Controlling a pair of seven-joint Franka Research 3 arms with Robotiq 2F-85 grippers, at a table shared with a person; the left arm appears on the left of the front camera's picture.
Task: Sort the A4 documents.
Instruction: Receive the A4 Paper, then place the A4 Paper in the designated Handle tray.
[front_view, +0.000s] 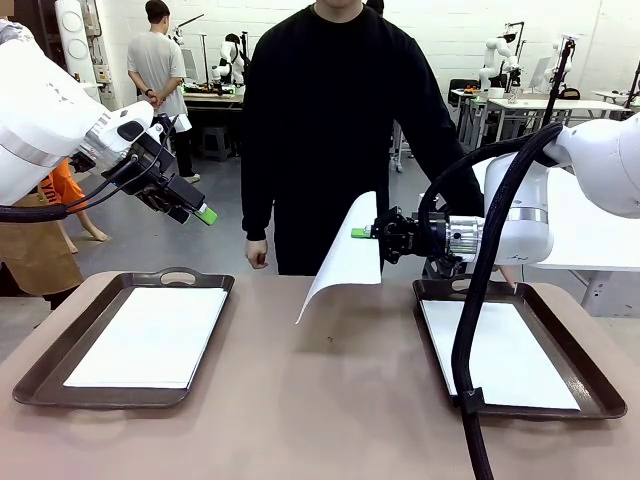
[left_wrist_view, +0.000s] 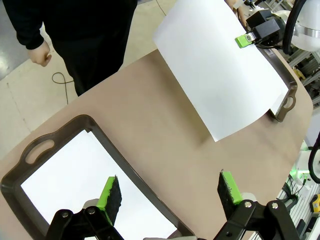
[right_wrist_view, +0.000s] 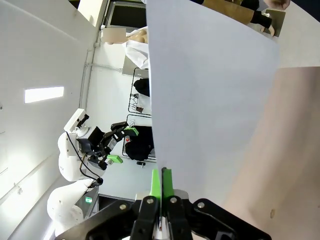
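White paper is what catches the eye: the right gripper (front_view: 362, 233) has its green pads pinched tight on the edge of one sheet (front_view: 345, 258), holding it up in the air over the middle of the table (front_view: 330, 400). The sheet hangs and curls, its lower corner drooping toward the tabletop just left of the right tray (front_view: 600, 395), though I cannot tell whether that corner touches the surface. In the right wrist view the fingers (right_wrist_view: 161, 181) are closed flat together on the sheet's (right_wrist_view: 210, 90) near edge, and the paper spreads away from them.

The left gripper (front_view: 207, 215) sits high and off to the left, well above the left tray (front_view: 40, 380), holding nothing. In its own view the two green-padded fingers (left_wrist_view: 111, 192) stand wide apart, with the tray's (left_wrist_view: 130, 170) dark rim and bare table between them.

Each brown tray already has a white sheet lying flat on its floor: one on the left (front_view: 150, 335) and one on the right (front_view: 495, 355), both with dark margins showing round their edges.

Between the trays the tan tabletop is a broad open strip. A person in a black top (front_view: 340, 120) stands at the far edge, behind the lifted sheet, one hand (front_view: 257, 253) hanging at the table's rim.
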